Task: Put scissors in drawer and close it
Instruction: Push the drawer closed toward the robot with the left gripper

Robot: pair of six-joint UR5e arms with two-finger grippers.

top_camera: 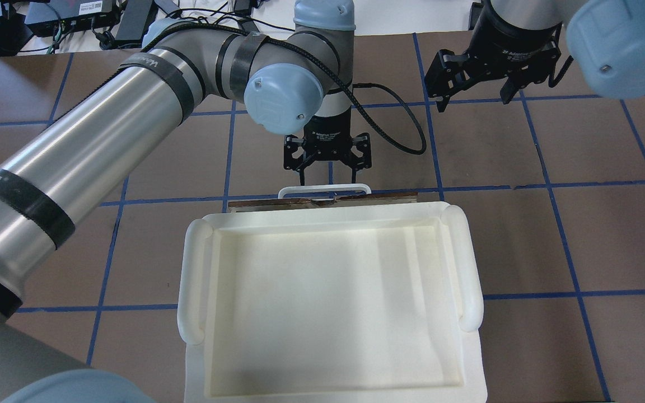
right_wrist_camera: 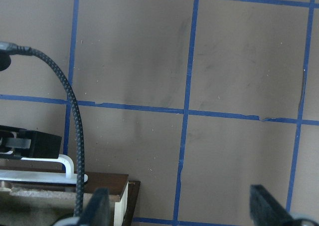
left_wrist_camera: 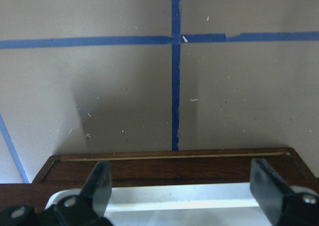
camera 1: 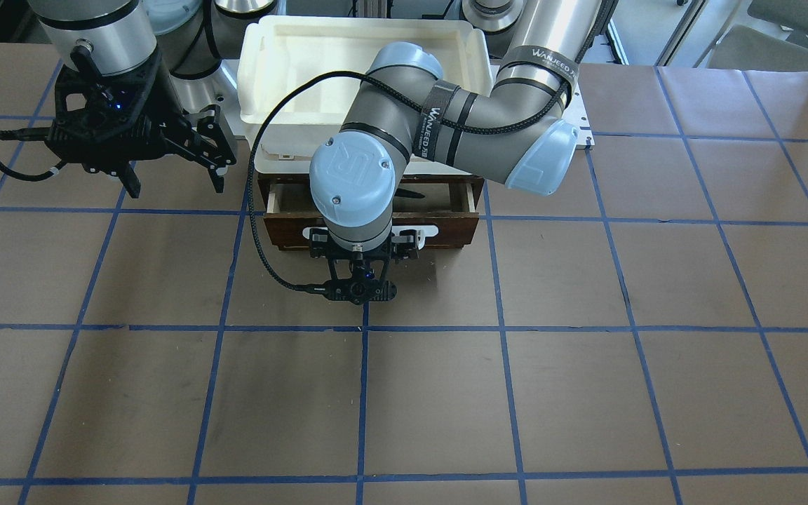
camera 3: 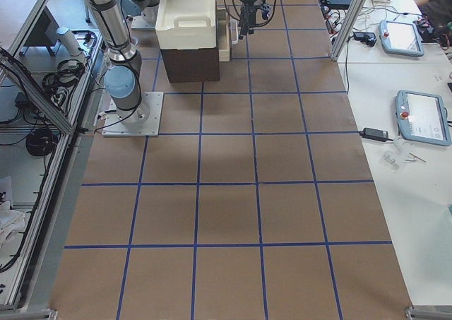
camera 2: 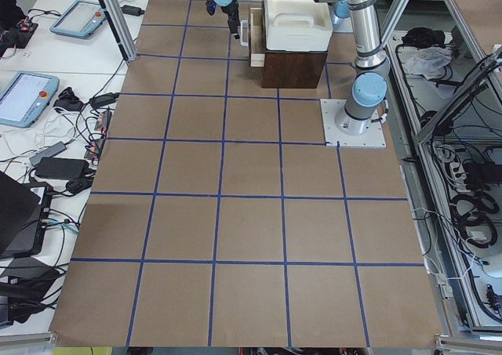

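Note:
The drawer (camera 1: 449, 198) stands part-way open from the dark brown cabinet (camera 2: 294, 69), its dark front (left_wrist_camera: 174, 168) facing the table's middle. A dark pointed tip of the scissors (camera 1: 411, 191) shows inside the drawer; the rest is hidden under my left arm. My left gripper (top_camera: 328, 178) is open in front of the drawer's white bar handle (top_camera: 324, 190). In the left wrist view the handle (left_wrist_camera: 179, 196) lies between the open fingers (left_wrist_camera: 99, 183). My right gripper (top_camera: 472, 102) is open and empty, off to the drawer's side, above the table.
A white plastic tray (top_camera: 191, 280) sits on top of the cabinet and hides it from above. My left arm's cable (top_camera: 406, 129) loops beside the drawer front. The brown table with blue grid lines (camera 1: 502, 393) spreads out in front of the drawer.

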